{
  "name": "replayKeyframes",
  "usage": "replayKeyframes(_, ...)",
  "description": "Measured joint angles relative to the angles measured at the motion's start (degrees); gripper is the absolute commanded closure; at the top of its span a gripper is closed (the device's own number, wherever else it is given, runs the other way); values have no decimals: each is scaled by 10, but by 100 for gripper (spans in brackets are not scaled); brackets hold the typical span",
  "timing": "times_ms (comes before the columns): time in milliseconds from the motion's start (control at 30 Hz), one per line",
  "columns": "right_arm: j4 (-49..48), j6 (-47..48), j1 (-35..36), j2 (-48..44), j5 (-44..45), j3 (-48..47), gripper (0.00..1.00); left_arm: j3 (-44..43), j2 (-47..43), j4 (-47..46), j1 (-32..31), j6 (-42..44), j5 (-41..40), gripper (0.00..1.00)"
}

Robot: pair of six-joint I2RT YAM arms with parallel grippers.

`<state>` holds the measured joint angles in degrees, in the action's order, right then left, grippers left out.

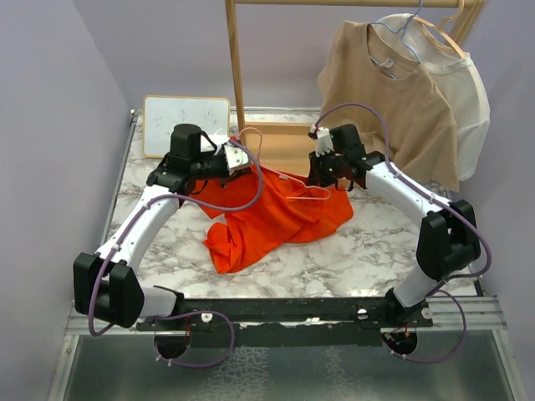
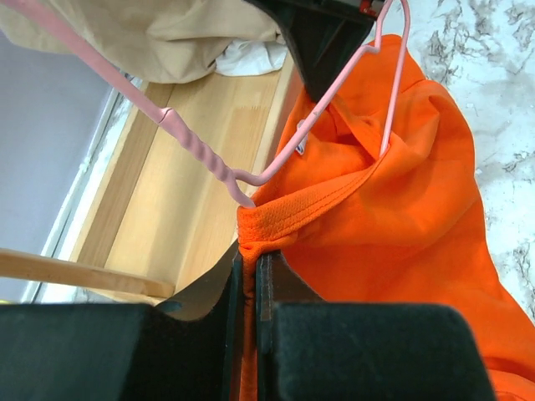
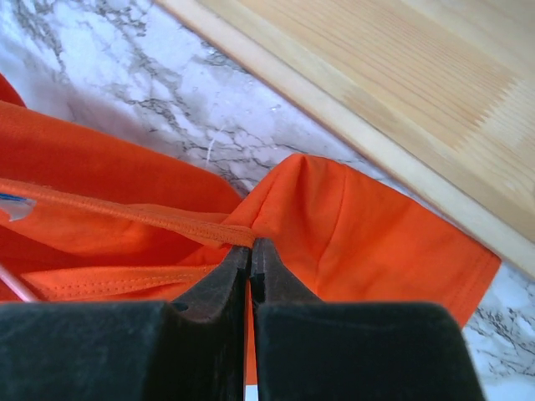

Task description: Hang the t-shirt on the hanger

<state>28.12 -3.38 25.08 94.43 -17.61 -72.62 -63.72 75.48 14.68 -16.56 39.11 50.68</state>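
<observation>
The orange-red t-shirt (image 1: 276,219) lies crumpled on the marble table, its neck end lifted between my two grippers. The pink wire hanger (image 1: 306,194) sits in the neck opening, with its hook (image 1: 252,136) sticking out behind the left gripper. My left gripper (image 1: 247,167) is shut on the t-shirt's ribbed collar (image 2: 276,224), right below the hanger's twisted neck (image 2: 209,159). My right gripper (image 1: 318,176) is shut on the t-shirt's neck seam (image 3: 209,230) on the other side. A bit of the pink hanger (image 3: 12,284) shows at the lower left of the right wrist view.
A wooden rack base (image 1: 284,144) and post (image 1: 235,67) stand just behind the grippers. A tan t-shirt (image 1: 389,96) on a light-blue hanger (image 1: 399,33) and a white t-shirt (image 1: 468,104) on a wooden hanger (image 1: 441,35) hang at the back right. A whiteboard (image 1: 185,125) leans at the back left.
</observation>
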Motion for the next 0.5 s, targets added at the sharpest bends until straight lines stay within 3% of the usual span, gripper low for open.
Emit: replayKeyframes(500, -12, -32, -54, -61, 22, 54, 99, 51, -13, -78, 3, -40, -66, 100)
